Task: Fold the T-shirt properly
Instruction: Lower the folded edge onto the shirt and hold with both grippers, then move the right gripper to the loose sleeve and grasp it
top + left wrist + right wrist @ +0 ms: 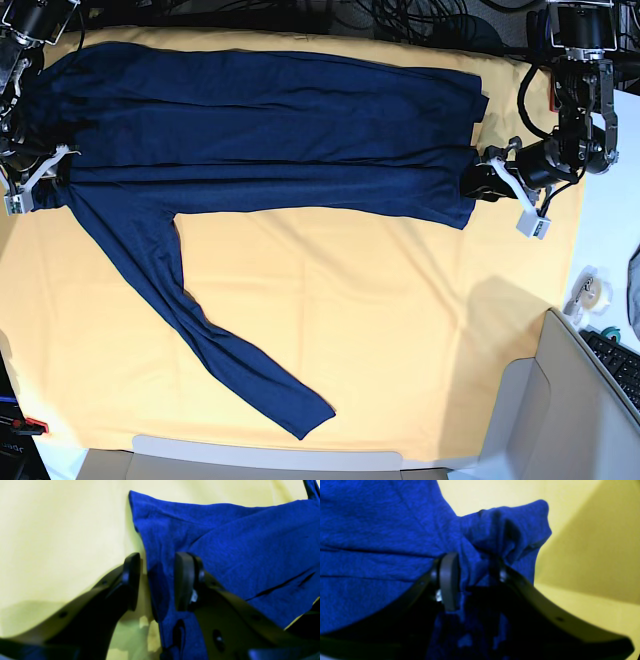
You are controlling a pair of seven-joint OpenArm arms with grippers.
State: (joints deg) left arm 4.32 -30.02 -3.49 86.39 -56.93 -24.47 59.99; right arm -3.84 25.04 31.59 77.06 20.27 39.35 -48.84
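Across the yellow-orange cloth (330, 330) lay the T-shirt (260, 130), dark navy, long-sleeved, its body folded lengthwise into a broad band along the far side of the cloth, in the base view, with one sleeve (215, 340) trailing diagonally toward the near edge. Left gripper (156, 581): at the shirt's end on that view's right (478, 180); jaws stood parted, a narrow fold of blue fabric hanging in the gap between them, one pad (183, 580) against the cloth, the other pad (132, 580) clear of it over bare yellow. Right gripper (472, 577): at the opposite end (45, 178); jaws partly apart, a bunched corner of the shirt lying between them; whether the fabric was pinched could not be told from the wrist view. White table surface (610, 200) showed beyond the cloth's edge, carrying a roll of tape (590, 290) and a keyboard (615, 365) at the corner. Cables (400, 15) ran along the far edge.
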